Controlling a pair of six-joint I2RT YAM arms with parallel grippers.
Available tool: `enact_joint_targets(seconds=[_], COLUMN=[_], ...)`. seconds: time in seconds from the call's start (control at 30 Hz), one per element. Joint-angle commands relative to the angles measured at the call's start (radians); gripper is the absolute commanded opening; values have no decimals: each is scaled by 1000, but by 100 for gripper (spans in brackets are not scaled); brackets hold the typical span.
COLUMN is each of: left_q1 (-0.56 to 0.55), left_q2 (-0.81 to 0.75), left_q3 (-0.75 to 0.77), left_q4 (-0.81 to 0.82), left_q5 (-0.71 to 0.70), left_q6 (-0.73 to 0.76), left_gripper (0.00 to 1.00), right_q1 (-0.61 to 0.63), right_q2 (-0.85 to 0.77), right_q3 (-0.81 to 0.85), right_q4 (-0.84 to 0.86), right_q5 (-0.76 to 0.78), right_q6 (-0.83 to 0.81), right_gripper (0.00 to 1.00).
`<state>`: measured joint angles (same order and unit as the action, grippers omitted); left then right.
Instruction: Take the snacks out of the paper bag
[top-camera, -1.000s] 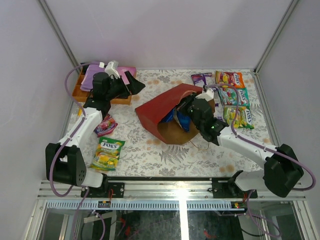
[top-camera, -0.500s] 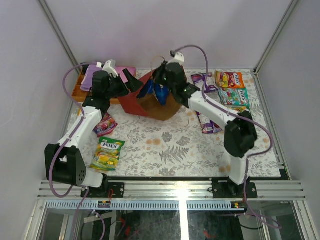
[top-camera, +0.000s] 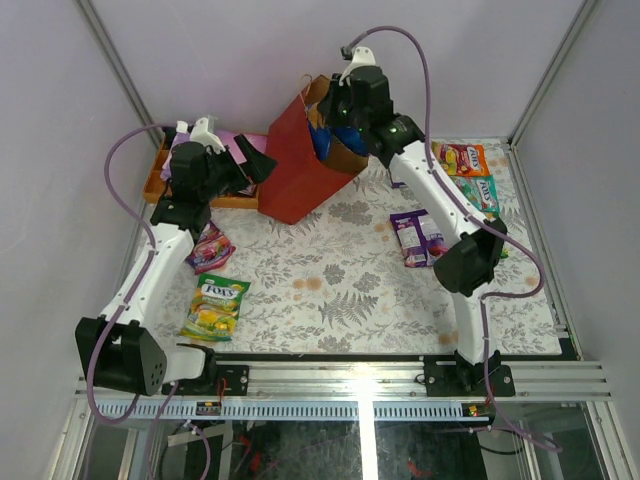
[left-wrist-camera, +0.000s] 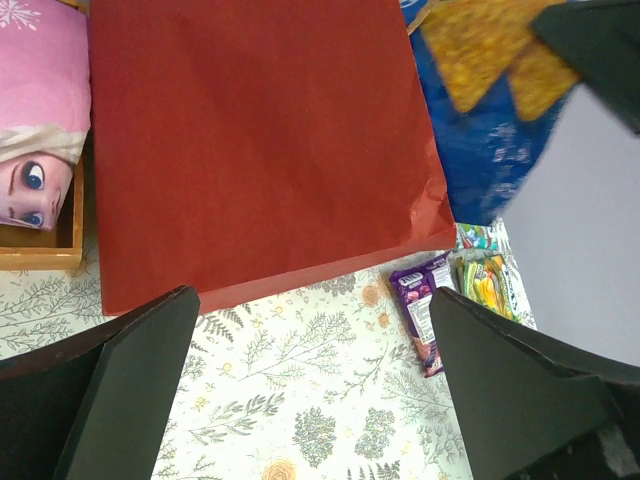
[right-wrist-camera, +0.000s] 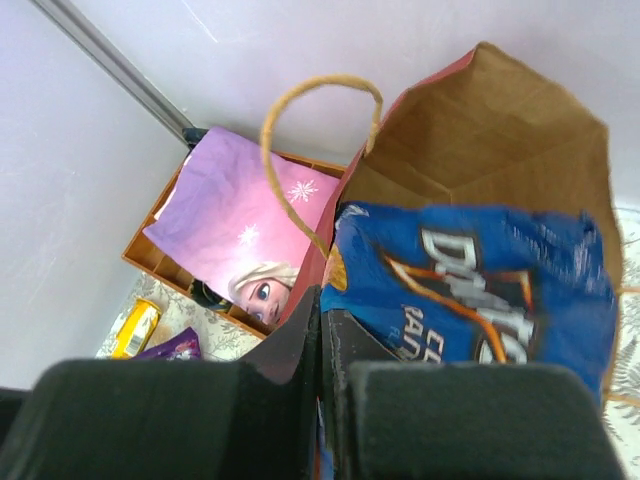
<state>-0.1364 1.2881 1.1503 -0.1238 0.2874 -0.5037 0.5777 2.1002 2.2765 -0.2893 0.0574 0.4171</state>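
The red paper bag stands tilted at the back left, mouth up, brown inside. My right gripper is above it and shut on the blue Doritos bag's corner. The blue Doritos bag sticks out of the mouth, held between the right gripper's fingers. My left gripper is open and empty beside the bag's left wall, its fingers over bare tablecloth. A purple packet lies mid-right, and Fox's packs lie at the back right.
An orange tray holding a pink-purple cloth sits right beside the bag on the left. A green-yellow Fox's pack and a pink packet lie front left. Purple walls close the back and sides.
My right gripper has lifted the bag from lying in the middle to standing at the back left, near my left gripper. The purple packet now lies uncovered mid-right.
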Motion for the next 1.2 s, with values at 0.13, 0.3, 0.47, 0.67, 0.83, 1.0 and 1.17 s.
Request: enact_joint_targets(seconds=[0.13, 0.3, 0.47, 0.67, 0.83, 1.0, 1.17], left_q1=[5, 6, 5, 10, 16, 18, 17], left_q2=[72, 74, 48, 23, 3, -13, -12], left_q3=[21, 28, 28, 37, 33, 28, 24], left_q4=[28, 22, 1, -37, -46, -44, -37], left_q5=[-14, -44, -85, -140, -151, -156, -140], left_q6=[-14, -21, -21, -2, 1, -12, -24], left_gripper=[100, 100, 100, 100, 100, 100, 100], right_q1=[-12, -12, -12, -12, -12, -10, -10], right_q2=[-192, -329, -492, -750, -898, -948, -892], right_q3=[185, 138, -23, -401, -689, -939, -1097], right_q4=[-106, -128, -143, -47, 42, 101, 203], right_q5=[-94, -85, -178, -384, -593, -634, -605], right_q6=[-145, -207, -194, -135, -27, 46, 99], right_gripper=[0, 0, 0, 0, 0, 0, 0])
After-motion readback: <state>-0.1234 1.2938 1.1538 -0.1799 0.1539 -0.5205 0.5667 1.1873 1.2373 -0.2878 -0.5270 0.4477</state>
